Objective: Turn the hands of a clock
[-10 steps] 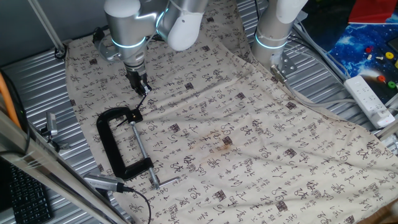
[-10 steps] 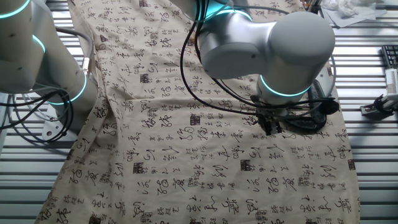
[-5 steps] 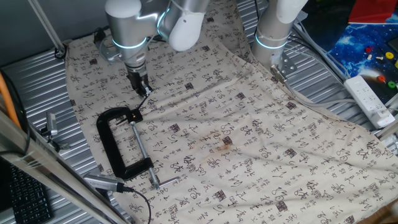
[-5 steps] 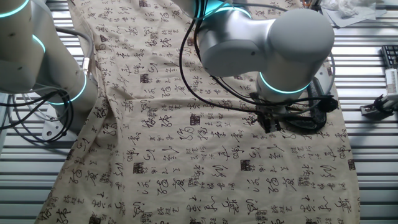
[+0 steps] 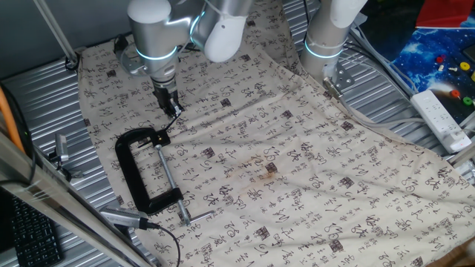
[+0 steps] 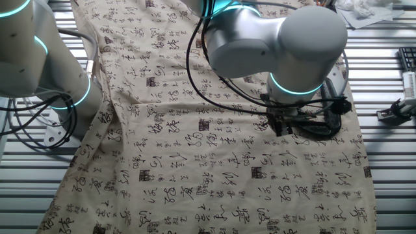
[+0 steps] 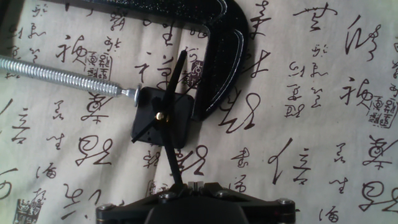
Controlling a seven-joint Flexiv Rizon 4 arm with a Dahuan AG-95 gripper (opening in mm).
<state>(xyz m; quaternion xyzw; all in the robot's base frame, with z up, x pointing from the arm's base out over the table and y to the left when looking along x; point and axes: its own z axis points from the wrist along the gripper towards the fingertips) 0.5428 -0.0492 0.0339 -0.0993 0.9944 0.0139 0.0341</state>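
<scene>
Hands on movement held in clamp. Gripper at long hand's tip; fingers shut on it. Sweep gently around pivot, avoid bending.

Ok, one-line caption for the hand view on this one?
Hand camera looks down on the clock hands, on a small black block held in the C-clamp by its screw, above a calligraphy-print cloth.

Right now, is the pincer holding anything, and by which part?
The pincer appears shut on the long hand of the clock, pinching its outer tip, away from the pivot; the contact itself is partly hidden.
</scene>
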